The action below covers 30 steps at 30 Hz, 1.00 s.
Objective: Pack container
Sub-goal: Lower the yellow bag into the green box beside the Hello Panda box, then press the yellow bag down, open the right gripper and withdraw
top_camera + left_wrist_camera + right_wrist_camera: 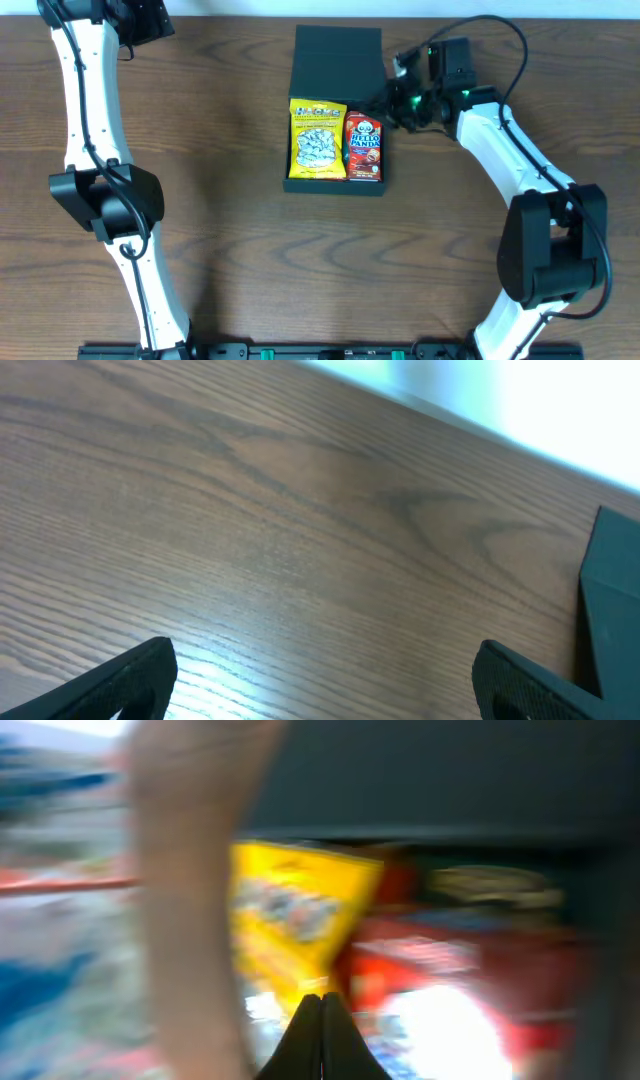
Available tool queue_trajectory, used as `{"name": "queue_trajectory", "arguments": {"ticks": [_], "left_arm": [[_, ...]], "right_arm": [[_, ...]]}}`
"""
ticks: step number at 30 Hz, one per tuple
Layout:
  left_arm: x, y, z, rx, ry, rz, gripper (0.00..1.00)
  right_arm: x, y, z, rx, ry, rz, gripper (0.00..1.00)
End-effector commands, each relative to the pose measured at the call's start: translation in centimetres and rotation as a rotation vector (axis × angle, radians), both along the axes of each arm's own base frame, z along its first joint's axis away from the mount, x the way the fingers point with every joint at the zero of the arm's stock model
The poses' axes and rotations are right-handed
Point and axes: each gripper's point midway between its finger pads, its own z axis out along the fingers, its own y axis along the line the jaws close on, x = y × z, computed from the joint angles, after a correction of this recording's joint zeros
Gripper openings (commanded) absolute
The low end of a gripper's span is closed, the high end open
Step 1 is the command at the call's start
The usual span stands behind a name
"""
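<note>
The dark teal-green container [335, 60] lies open at the table's back centre, its flap lid folded back flat at the far side. A yellow snack pack [317, 139] and a red Hello Panda pack [364, 146] lie side by side inside it. My right gripper [393, 100] is shut and empty, right beside the container's right wall. Its wrist view is blurred and shows the yellow pack [290, 915] and red pack [440, 970] ahead of the closed fingers [322, 1005]. My left gripper [320, 670] is open and empty over bare table at the far left, with the container's edge [610, 600] at right.
The wooden table [220, 200] spreads around the container. The left arm [95, 120] runs along the left side and the right arm [530, 190] along the right side.
</note>
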Motion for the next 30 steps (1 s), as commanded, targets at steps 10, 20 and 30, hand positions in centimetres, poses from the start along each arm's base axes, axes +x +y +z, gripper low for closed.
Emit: {"name": "queue_trajectory", "arguments": {"ticks": [10,20,30], "left_arm": [[0.6,-4.4,0.7,0.008,-0.018,-0.084,0.95],[0.8,-7.1,0.8,0.013,-0.024,-0.132,0.95],[0.1,-7.0,0.3,0.010,0.010,-0.130,0.96]], "right_arm": [[4.5,-1.3,9.9,-0.490,-0.447,0.146,0.01],[1.4,4.3,2.2,-0.541,-0.316,0.353,0.01],[-0.3,5.9,-5.1,-0.575,-0.171,0.458,0.01]]}}
